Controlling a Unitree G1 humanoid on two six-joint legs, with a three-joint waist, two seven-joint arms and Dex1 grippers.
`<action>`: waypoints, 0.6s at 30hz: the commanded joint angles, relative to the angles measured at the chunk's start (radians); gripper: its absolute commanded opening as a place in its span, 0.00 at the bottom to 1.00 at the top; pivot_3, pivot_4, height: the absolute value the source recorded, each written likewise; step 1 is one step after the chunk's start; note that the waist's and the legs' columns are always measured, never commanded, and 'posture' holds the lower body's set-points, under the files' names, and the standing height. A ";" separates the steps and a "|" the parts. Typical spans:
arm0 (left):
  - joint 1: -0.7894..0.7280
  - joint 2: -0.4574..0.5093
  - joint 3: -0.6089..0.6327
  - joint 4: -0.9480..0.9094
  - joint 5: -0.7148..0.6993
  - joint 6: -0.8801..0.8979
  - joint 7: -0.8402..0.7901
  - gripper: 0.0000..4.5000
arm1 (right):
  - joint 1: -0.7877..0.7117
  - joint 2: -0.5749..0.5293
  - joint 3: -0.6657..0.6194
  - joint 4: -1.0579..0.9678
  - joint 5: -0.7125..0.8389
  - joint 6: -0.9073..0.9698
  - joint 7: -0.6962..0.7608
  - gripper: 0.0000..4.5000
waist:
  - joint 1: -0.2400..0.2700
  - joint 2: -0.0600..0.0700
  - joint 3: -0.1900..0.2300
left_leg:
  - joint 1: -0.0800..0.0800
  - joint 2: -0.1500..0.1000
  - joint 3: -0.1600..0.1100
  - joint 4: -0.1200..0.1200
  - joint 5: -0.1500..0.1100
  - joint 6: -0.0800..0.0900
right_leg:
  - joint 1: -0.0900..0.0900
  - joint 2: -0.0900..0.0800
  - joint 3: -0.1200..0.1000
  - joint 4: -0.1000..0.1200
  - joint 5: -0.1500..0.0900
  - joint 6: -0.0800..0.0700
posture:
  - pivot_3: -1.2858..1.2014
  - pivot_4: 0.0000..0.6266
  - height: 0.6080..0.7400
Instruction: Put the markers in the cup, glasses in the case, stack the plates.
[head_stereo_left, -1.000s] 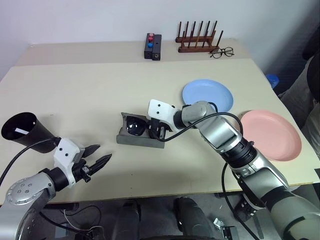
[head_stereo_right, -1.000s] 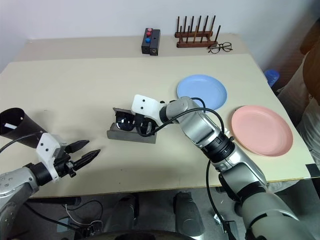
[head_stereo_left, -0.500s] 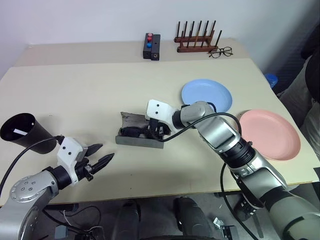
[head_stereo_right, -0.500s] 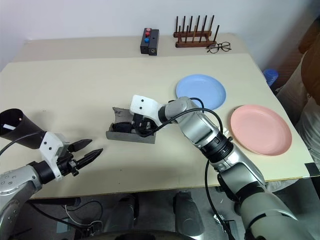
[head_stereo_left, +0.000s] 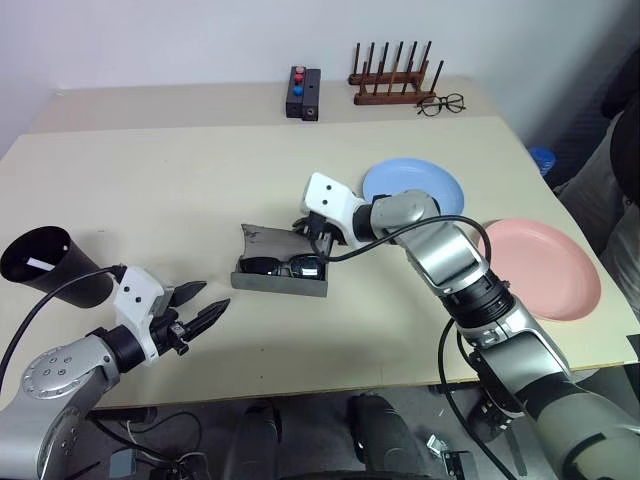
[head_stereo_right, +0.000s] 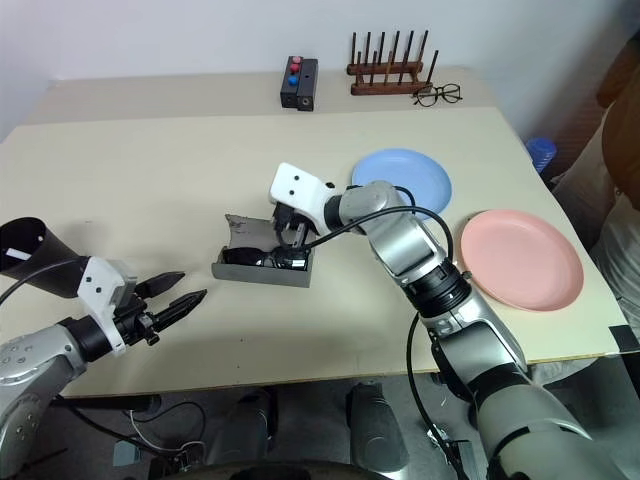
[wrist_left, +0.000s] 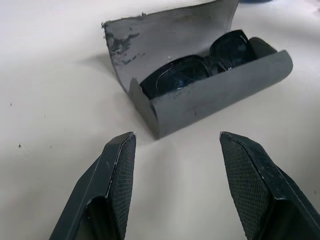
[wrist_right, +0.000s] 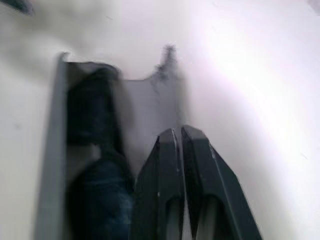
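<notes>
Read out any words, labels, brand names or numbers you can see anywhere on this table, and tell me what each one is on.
No text can be read in these pictures.
Black cup: a small white label inside, too small to read.
Black box with red and blue buttons at the back: no readable marking.
Open grey case, sunglasses, blue plate, pink plate: no print visible.

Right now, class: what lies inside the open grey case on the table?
The black sunglasses lie inside the grey case, its lid standing open. Their dark lenses and thick frame show; the case's front wall covers their lower part and the case floor.
</notes>
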 joint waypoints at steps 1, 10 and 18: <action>0.007 0.000 0.025 -0.021 -0.012 0.000 0.008 0.61 | -0.041 -0.005 -0.032 0.050 -0.031 -0.105 -0.033 0.01 | -0.001 0.000 0.000 | 0.000 0.000 0.000 0.000 0.000 0.000 | 0.000 0.000 0.000 0.000 0.000 0.000 | 0.52 0.24 1.00; -0.192 -0.041 0.040 0.006 -0.130 0.093 0.115 0.55 | 0.024 -0.045 -0.083 0.036 -0.008 -0.288 0.005 0.00 | 0.011 0.000 0.000 | 0.000 0.000 0.000 0.001 0.000 0.000 | 0.001 0.000 0.000 0.000 0.000 0.000 | 0.52 0.24 1.00; -0.655 0.035 -0.146 0.277 -0.054 0.209 0.126 0.01 | 0.207 -0.179 -0.156 -0.201 0.140 -0.353 0.187 0.00 | 0.026 0.000 0.000 | 0.000 0.000 -0.002 0.002 0.000 0.000 | 0.003 0.002 0.000 0.001 0.001 0.004 | 0.52 0.24 1.00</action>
